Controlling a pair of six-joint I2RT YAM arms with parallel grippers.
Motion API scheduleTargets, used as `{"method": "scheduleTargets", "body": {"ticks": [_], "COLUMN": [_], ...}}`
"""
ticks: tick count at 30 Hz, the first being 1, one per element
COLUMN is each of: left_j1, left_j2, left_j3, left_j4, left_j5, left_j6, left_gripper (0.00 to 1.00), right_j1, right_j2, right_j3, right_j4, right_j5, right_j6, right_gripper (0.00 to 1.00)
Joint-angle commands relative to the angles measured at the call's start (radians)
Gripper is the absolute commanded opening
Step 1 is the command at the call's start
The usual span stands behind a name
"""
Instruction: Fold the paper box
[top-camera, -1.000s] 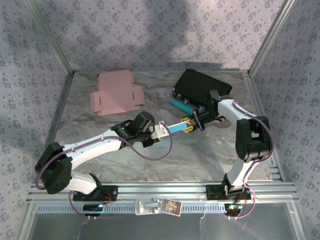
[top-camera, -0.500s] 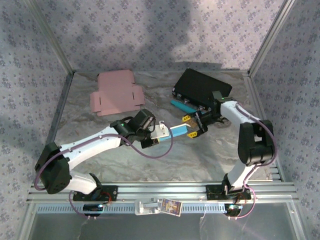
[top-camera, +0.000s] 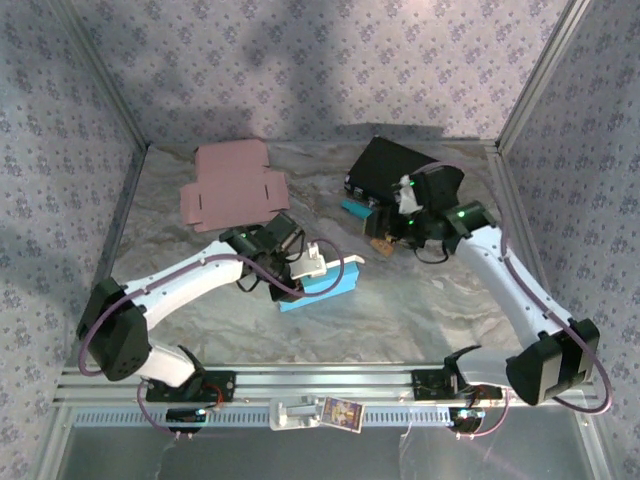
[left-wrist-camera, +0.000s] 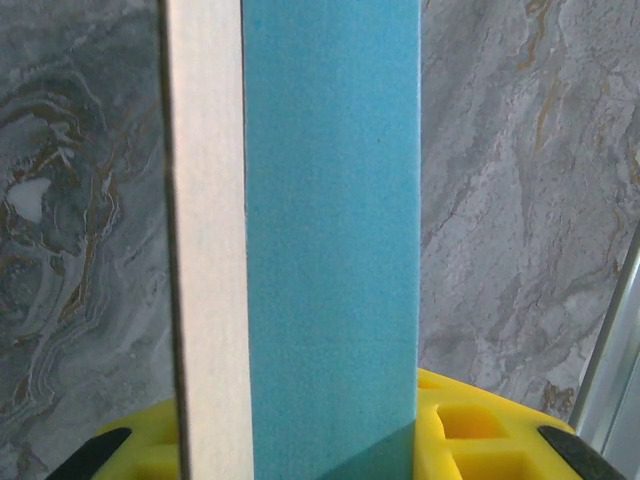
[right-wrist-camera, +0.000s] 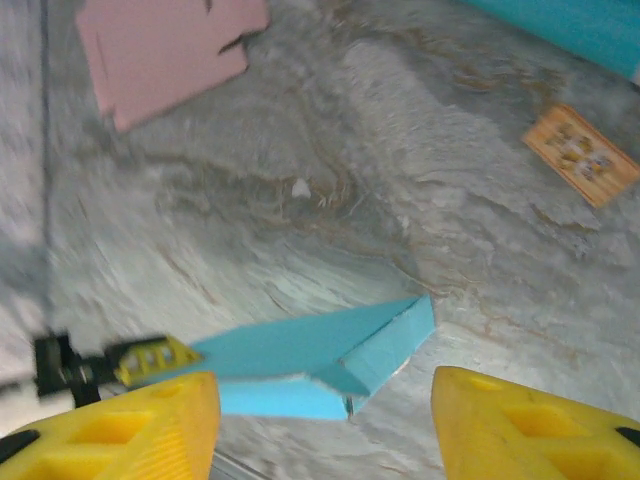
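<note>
The blue paper box (top-camera: 328, 279), partly folded with a white inner face, lies low over the table's middle. My left gripper (top-camera: 303, 264) is shut on its left end. In the left wrist view the blue panel (left-wrist-camera: 330, 230) and a white strip (left-wrist-camera: 205, 240) rise from between the yellow fingers (left-wrist-camera: 470, 430). My right gripper (right-wrist-camera: 320, 400) is open, its yellow fingers (right-wrist-camera: 520, 425) wide apart above and away from the box's folded corner (right-wrist-camera: 385, 345), holding nothing. The right arm (top-camera: 500, 265) is lifted near the black case.
A flat pink box blank (top-camera: 232, 185) lies at the back left. A black case (top-camera: 400, 168) with a teal piece (top-camera: 355, 210) beside it stands at the back right. A small orange card (right-wrist-camera: 582, 155) lies on the marble table (top-camera: 440, 310).
My right gripper has opened, let go of the blue box's right end and pulled back up toward the black case. The left gripper has swung the box down and nearer.
</note>
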Motion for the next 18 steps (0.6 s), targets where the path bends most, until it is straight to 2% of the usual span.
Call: {"method": "scheduleTargets", "body": {"ticks": [1, 6, 12, 18], "left_j1": [0.020, 0.025, 0.025, 0.025], "left_j2": [0.030, 0.047, 0.043, 0.037], "left_j3": [0.044, 0.049, 0.050, 0.048], "left_j4": [-0.054, -0.045, -0.041, -0.035], "left_j5": [0.043, 0.039, 0.040, 0.039], "left_j6": [0.005, 0.012, 0.013, 0.010], "left_gripper": [0.24, 0.24, 0.27, 0.29], "right_j1": [0.076, 0.168, 0.174, 0.178], "right_j2": [0.012, 0.046, 0.099, 0.185], "right_j3": [-0.062, -0.089, -0.074, -0.067], "right_j4": [-0.017, -0.044, -0.004, -0.042], "right_j5": [0.132, 0.191, 0.193, 0.259], "right_j6": [-0.221, -0.179, -0.143, -0.145], "right_gripper": [0.65, 0.68, 0.66, 0.62]}}
